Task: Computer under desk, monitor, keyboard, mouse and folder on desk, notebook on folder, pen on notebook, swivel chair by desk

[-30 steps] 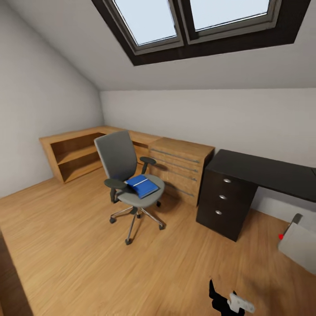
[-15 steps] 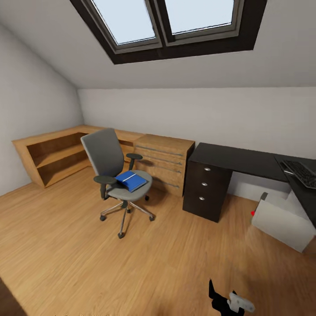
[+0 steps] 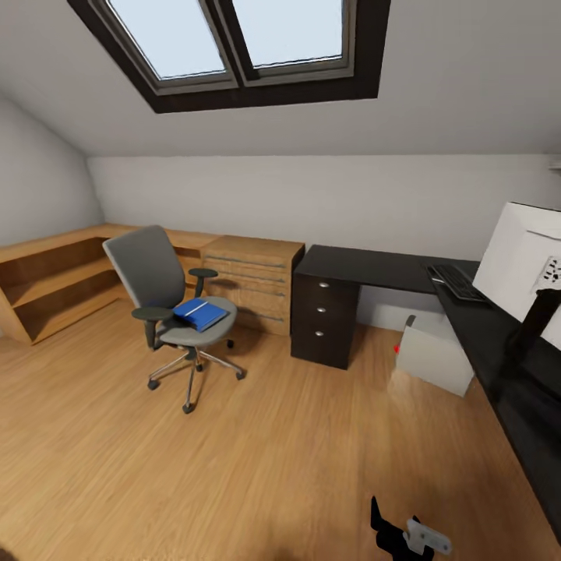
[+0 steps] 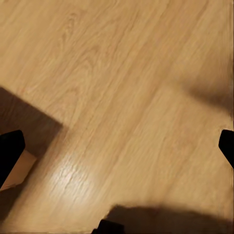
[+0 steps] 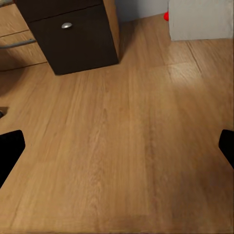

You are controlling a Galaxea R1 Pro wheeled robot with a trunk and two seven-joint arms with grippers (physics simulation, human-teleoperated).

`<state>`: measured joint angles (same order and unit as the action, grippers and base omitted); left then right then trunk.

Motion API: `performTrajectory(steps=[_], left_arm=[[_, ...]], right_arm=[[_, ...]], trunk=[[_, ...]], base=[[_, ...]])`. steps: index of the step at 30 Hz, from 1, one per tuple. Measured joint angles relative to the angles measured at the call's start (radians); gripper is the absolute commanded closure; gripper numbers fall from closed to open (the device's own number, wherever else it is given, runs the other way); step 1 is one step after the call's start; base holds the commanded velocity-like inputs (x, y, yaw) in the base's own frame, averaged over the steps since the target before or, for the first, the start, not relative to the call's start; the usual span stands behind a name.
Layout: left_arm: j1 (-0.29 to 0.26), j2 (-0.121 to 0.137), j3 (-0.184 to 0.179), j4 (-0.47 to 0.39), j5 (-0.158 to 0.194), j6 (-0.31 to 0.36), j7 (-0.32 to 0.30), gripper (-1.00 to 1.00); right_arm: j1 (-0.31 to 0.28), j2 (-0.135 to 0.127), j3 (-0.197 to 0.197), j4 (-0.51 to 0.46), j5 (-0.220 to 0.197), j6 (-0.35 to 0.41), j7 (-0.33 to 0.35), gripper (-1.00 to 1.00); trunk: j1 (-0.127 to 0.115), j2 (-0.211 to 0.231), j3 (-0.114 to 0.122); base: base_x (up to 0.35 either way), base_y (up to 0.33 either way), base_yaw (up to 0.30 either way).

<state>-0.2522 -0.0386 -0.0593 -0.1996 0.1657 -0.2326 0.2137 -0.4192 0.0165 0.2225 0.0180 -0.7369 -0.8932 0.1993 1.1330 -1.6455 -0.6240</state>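
The head view looks across a bedroom with a light wood floor (image 3: pixel 273 452), pale sloped walls and a dark-framed roof window (image 3: pixel 234 47). The swivel chair (image 3: pixel 167 300) stands out on the floor, well apart from the desk (image 3: pixel 374 269), and the blue folder (image 3: pixel 200 313) lies on its seat with a thin pale strip across it. Between chair and desk sits a light wood chest of drawers (image 3: pixel 253 280), joined to low wooden shelving (image 3: pixel 54 284) along the wall. The black desk carries a drawer unit with three silver knobs (image 3: pixel 321 312); the keyboard (image 3: pixel 456 282) lies on the desktop just beside the monitor (image 3: pixel 526 269), whose white back faces the camera. The computer (image 3: pixel 432 354), with a small red light, stands on the floor under the desk. No writing or brand is legible anywhere. Both wrist views show wood floor between dark fingertips set wide apart, left gripper (image 4: pixel 117 153) and right gripper (image 5: pixel 117 151) released and holding nothing
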Motion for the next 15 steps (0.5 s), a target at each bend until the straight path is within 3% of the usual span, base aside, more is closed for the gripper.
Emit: performTrajectory(steps=[15], left_arm=[[0.0, 0.0, 0.0, 0.0, 0.0, 0.002, 0.0, -1.0]], right_arm=[[0.0, 0.0, -0.001, 0.0, -0.001, 0.0, -0.001, -1.0]], trunk=[[0.0, 0.0, 0.008]], base=[[-0.334, -0.09, -0.274]])
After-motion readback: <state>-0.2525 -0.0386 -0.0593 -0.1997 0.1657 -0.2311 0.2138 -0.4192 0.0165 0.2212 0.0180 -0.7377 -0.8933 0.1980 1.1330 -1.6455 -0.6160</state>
